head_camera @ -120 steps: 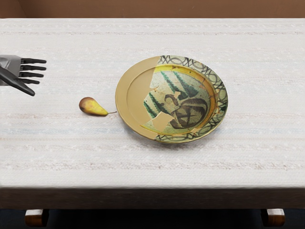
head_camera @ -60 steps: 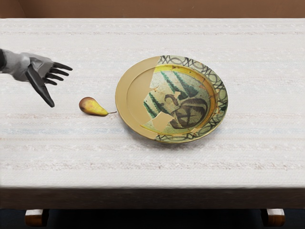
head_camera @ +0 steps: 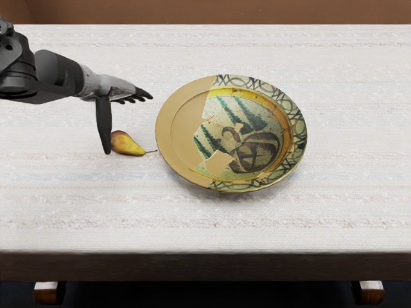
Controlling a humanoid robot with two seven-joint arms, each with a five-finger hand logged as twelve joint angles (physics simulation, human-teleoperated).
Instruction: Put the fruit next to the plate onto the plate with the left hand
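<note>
Left hand (head_camera: 114, 94) hovers with fingers spread, grasping nothing, thumb down beside the pear (head_camera: 126, 144). I see the pear on the table (head_camera: 289, 218), stem nearly touching the plate (head_camera: 168, 110) rim.

Qty per item type, head view. Pear (head_camera: 126, 144): 1 pc, just below the left hand (head_camera: 115, 96), beside its thumb. Plate (head_camera: 166, 128): 1 pc, right of the hand, near the fingertips. Hands: 1, w/ 1 arm (head_camera: 51, 76) behind it. Table (head_camera: 205, 205): 1, under the hand. Table feet (head_camera: 49, 292): 2 visible, 1 well below the hand, other foot (head_camera: 368, 292) far to its right.
</note>
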